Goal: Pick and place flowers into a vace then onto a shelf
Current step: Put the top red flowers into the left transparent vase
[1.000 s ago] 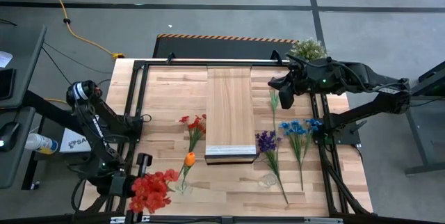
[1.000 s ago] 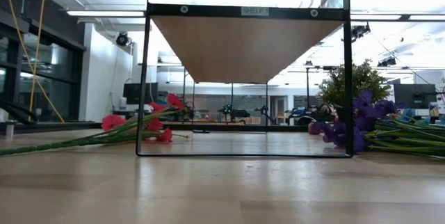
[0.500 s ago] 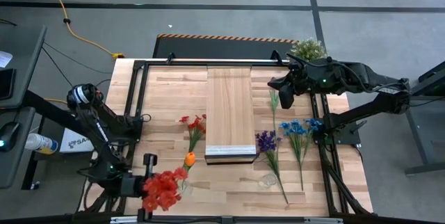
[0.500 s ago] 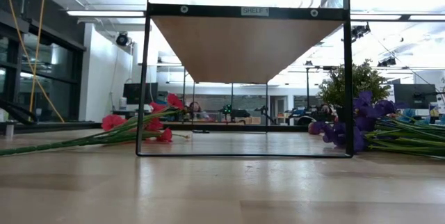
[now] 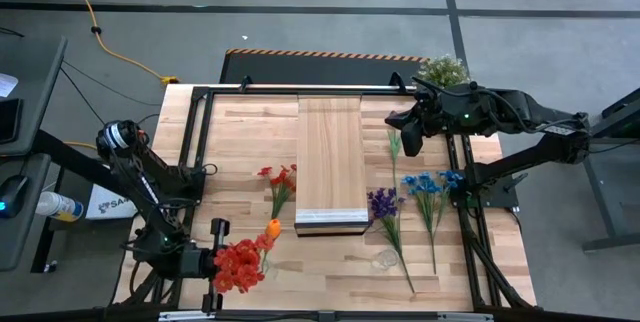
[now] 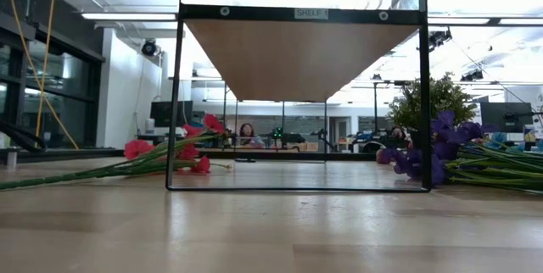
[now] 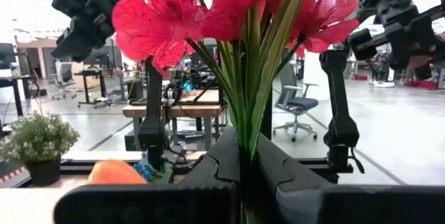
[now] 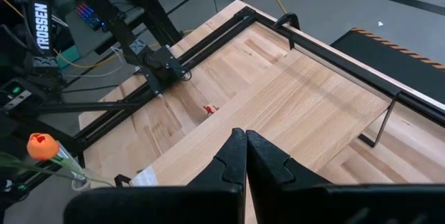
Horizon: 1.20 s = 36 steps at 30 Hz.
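- Two arms show, one on each side of the shelf (image 5: 331, 158).
- Left gripper (image 5: 213, 265), near the table's front left of the shelf, is clenched on the stems of a red flower bunch (image 5: 238, 264).
- An orange flower (image 5: 272, 228) stands in a small glass vase (image 5: 264, 267) just beside that bunch.
- Red (image 5: 279, 178), purple (image 5: 382, 203) and blue flowers (image 5: 428, 186) lie flat on the slatted tabletop (image 5: 240, 132) on either side of the shelf.
- Right gripper (image 5: 409, 139), empty with fingers pressed together, hovers right of the shelf's far end.

Slatted wooden desk (image 5: 240, 127) carries the raised shelf (image 5: 330, 152) at centre. Lying on the desk: red flowers (image 5: 279, 179) left of the shelf; purple flowers (image 5: 383, 204), blue flowers (image 5: 428, 186) and one green stem (image 5: 394, 145) to its right.
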### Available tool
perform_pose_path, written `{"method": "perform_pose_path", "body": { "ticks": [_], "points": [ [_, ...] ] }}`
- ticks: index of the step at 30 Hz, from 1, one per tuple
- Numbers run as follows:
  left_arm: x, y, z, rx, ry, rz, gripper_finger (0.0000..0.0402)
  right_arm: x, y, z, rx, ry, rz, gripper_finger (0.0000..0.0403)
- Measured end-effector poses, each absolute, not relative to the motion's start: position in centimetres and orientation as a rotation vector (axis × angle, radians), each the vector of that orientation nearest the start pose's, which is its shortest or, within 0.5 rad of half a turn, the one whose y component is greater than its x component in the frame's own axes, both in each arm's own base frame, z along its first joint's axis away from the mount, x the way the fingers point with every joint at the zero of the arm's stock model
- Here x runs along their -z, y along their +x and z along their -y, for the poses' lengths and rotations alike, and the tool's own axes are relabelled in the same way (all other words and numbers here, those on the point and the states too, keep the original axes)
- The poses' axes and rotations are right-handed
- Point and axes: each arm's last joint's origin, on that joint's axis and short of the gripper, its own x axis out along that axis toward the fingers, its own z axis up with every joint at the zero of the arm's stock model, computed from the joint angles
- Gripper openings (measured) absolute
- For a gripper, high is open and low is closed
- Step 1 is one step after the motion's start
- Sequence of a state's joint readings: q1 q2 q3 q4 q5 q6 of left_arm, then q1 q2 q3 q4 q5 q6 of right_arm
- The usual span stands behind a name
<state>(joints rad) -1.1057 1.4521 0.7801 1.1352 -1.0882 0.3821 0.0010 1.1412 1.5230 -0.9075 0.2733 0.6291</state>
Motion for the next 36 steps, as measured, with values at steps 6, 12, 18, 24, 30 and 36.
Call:
{"method": "perform_pose_path", "body": {
  "ticks": [6, 12, 18, 24, 30, 36],
  "points": [
    [-28.5, 15.2, 24.5, -0.018, -0.07, 0.192, 0.0041, -44.2, 19.8, 0.8, 0.42, 0.538, -0.42, 0.0],
    [-27.4, 15.1, 24.3, -0.011, -0.098, 0.176, 0.0041, -44.3, 19.8, 0.8, 0.425, 0.537, -0.418, 0.0],
    [-26.5, 14.9, 23.9, -0.041, -0.158, 0.153, 0.005, -44.3, 19.8, 0.8, 0.426, 0.536, -0.417, 0.0],
    [-26.4, 14.9, 23.9, -0.042, -0.156, 0.149, 0.0046, -44.3, 19.8, 0.8, 0.427, 0.536, -0.417, 0.0],
    [-26.4, 14.9, 23.9, -0.047, -0.152, 0.146, 0.0058, -44.3, 19.8, 0.8, 0.427, 0.536, -0.417, 0.0],
    [-26.2, 15.0, 23.8, -0.076, -0.142, 0.133, 0.0084, -44.3, 19.8, 0.8, 0.427, 0.536, -0.417, 0.0]
  ]
}}
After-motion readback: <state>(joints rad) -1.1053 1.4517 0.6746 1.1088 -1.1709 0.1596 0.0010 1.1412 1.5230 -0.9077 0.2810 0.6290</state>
